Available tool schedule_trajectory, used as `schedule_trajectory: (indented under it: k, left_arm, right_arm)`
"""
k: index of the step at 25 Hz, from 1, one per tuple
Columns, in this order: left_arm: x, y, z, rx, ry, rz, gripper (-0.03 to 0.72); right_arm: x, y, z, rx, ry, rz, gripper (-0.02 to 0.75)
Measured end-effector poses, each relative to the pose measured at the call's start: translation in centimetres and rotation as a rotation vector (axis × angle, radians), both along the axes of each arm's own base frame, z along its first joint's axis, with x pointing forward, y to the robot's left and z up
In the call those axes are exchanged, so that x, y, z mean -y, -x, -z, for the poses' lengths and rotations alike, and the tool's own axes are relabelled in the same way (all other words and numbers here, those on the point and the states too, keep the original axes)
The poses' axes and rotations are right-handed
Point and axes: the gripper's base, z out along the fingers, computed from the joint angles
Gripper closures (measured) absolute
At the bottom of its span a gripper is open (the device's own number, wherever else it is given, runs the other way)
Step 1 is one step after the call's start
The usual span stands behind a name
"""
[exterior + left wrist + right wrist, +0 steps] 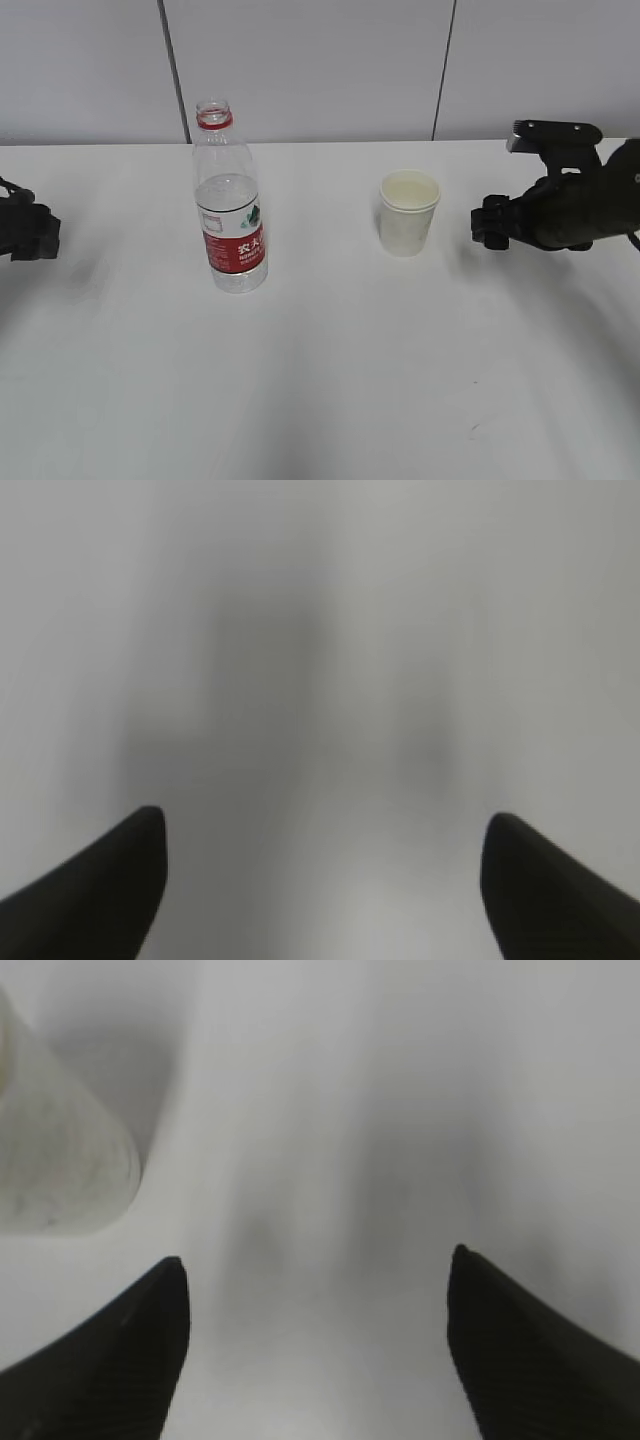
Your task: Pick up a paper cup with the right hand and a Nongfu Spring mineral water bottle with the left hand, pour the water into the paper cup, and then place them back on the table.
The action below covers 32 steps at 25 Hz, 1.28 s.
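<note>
Right pincer point(478, 224) at the right edge of the exterior view, low over the table point(330, 390), pointing left toward the paper cup point(408, 212) but apart from it, nothing held; in the right wrist view, right pincer point(318, 1305) with its two black fingertips point(130, 1345) spread wide, bare white surface between them, blurred paper cup point(60, 1140) at upper left outside the gap. Left pincer point(45, 238) barely inside the left edge of the exterior view, well apart from the Nongfu Spring mineral water bottle point(231, 205); in the left wrist view, left pincer point(323, 865) likewise spread wide and empty, only blurred white table point(320, 660) and soft shadow ahead. Bottle upright on the table, left of centre, capless, red neck ring, red-and-white label with white characters facing the camera, water level a little above the label. Cup upright to the right of the bottle, near but not touching, cream interior showing; contents hard to tell. Grey panelled wall point(320, 60) behind the table. Dark arm with a grey block point(555, 135) on top behind the right pincer.
</note>
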Motion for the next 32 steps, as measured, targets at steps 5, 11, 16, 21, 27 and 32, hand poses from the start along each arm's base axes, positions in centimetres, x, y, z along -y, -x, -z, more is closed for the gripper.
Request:
schedule_trajectory:
  k: [5, 11, 16, 21, 27, 32]
  left_arm:
    - [-0.3, -0.6, -2.0, -0.126, -0.021, -0.023, 0.105]
    - [0.0, -0.4, -3.3, -0.247, -0.003, 0.001, 0.105]
    - [0.4, 0.1, -3.9, -0.346, 0.036, 0.045, 0.105]
    - [0.5, 1.2, -4.1, -0.484, 0.039, 0.064, 0.105]
    - [0.5, 1.3, -5.2, -0.538, 0.034, 0.091, 0.105]
    - [0.6, 1.0, -6.6, -0.549, 0.038, 0.094, 0.105]
  right_arm:
    - [-0.5, -0.3, -1.6, -0.203, -0.003, -0.053, 0.144]
    - [-0.6, -0.4, -4.1, -0.390, 0.030, -0.113, 0.147]
    - [-0.6, -0.5, -5.9, -0.473, 0.050, -0.137, 0.148]
    - [-0.1, -0.2, -7.9, -0.584, 0.125, -0.160, 0.148]
    - [0.0, -0.7, -10.3, -0.587, 0.140, -0.161, 0.148]
    - [0.0, -1.3, -11.9, -0.538, 0.139, -0.159, 0.149]
